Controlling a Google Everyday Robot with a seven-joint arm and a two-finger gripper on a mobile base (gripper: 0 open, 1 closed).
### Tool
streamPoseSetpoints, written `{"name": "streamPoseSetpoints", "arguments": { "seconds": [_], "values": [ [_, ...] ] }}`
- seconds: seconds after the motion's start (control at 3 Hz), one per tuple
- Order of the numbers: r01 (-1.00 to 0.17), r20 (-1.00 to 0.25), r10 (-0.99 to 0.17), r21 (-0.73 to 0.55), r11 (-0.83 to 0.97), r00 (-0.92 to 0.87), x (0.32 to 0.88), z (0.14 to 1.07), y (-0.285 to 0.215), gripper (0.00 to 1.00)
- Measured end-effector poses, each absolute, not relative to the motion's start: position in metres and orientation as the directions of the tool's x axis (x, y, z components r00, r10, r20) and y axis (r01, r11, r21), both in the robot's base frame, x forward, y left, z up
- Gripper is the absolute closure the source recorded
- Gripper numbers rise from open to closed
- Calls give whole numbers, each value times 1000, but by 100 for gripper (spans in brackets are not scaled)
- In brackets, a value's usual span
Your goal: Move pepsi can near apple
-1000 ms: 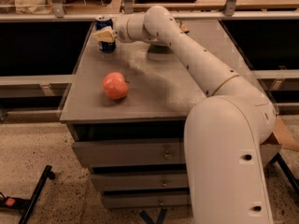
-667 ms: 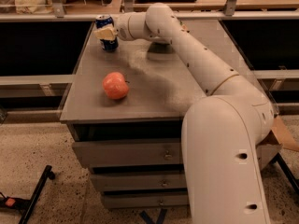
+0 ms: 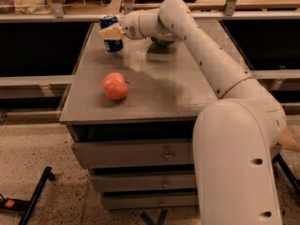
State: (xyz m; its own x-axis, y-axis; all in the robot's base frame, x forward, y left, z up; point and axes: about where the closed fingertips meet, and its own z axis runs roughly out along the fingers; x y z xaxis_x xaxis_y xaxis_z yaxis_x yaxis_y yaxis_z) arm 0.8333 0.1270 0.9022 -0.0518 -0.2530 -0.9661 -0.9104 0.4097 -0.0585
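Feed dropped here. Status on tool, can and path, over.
Tool shut on can, far-left end of table. Apple nearer the front, apart from can. Green item behind arm, off the path.

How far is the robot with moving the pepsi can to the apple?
Done: the gripper is shut on the pepsi can at the far left of the table. In hand: the carry. Left: bring it beside the apple near the front edge, then release.
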Motion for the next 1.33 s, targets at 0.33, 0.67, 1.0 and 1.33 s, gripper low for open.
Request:
{"name": "streamPoseSetpoints", "arguments": {
  "seconds": [0.33, 0.67, 1.0, 1.33],
  "values": [
    [-937, -978, -207, -37, 347, -38, 801, 911, 114, 100],
    [-962, -985, -169, -24, 273, -23, 768, 912, 111, 100],
    [-979, -989, -147, -16, 203, -15, 739, 903, 109, 100],
    [-988, -986, -166, -45, 148, 20, 717, 899, 105, 82]
  ]
}}
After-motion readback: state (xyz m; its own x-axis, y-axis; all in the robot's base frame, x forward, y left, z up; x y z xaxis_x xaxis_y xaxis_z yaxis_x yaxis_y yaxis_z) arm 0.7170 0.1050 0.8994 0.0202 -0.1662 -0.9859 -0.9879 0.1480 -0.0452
